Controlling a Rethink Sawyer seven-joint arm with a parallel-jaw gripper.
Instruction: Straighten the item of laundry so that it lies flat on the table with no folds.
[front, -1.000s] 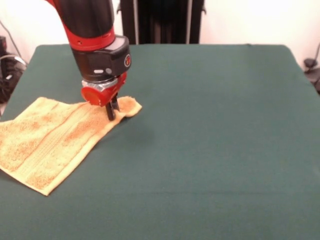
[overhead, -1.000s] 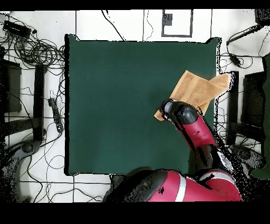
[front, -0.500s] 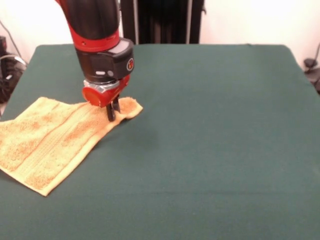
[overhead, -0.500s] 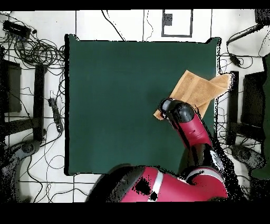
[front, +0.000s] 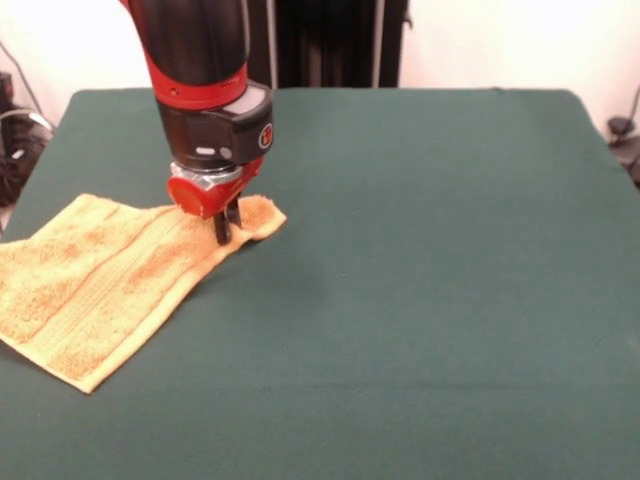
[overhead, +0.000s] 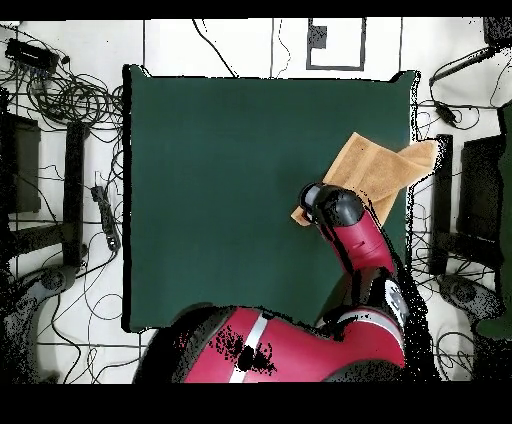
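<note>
The item of laundry (front: 100, 290), a golden-orange terry towel with a woven band, lies near the left edge of the green table (front: 450, 250) in the front view. Its upper right corner is bunched into a small fold. My gripper (front: 226, 232) comes straight down onto that corner, its dark fingers close together and pinching the cloth. From overhead the towel (overhead: 378, 168) sits at the table's (overhead: 220, 180) right edge, one corner reaching past it. There the arm's wrist (overhead: 328, 205) covers the gripper.
Cables and stands (overhead: 60, 90) surround the table on the floor. A dark post (front: 325, 45) stands behind the far edge of the table. Bare green cloth stretches to the right of the towel in the front view.
The gripper and the pinched towel corner have stayed in the same place in the front view. The arm's base has swung round in the overhead view.
</note>
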